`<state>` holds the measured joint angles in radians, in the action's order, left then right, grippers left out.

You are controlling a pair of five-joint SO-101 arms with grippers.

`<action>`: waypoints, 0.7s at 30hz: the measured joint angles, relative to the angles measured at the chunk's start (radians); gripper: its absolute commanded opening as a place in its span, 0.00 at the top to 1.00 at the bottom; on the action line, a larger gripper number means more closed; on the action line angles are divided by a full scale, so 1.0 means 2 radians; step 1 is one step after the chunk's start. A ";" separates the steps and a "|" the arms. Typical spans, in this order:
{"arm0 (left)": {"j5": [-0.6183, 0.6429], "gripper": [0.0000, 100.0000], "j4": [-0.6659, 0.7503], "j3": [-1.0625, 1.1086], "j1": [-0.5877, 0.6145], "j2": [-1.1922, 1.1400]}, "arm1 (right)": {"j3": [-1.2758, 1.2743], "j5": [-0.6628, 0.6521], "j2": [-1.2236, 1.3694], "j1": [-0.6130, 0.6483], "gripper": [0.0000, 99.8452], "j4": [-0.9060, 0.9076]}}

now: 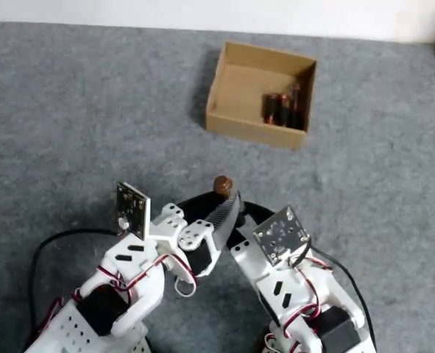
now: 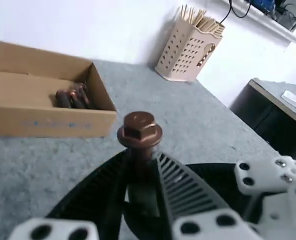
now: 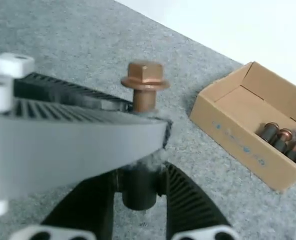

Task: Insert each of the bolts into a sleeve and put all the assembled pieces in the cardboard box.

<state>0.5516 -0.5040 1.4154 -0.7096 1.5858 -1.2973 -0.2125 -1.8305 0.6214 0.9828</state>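
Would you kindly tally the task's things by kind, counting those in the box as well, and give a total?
Box: 1
Assembled pieces in it: 3
Bolt, held: 1
Sleeve, held: 1
Total: 6
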 measured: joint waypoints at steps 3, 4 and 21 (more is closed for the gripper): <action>-0.002 0.88 0.011 0.001 0.021 0.000 | 0.000 0.000 0.000 0.000 0.99 0.000; -0.009 0.80 0.015 0.001 0.031 -0.001 | 0.000 0.000 0.000 0.000 0.99 0.000; -0.057 0.62 -0.098 -0.061 0.037 -0.008 | -0.015 0.000 -0.002 -0.009 0.99 -0.001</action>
<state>0.4381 -0.7004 1.2942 -0.6360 1.5704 -1.3265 -0.2125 -1.8336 0.6030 0.9812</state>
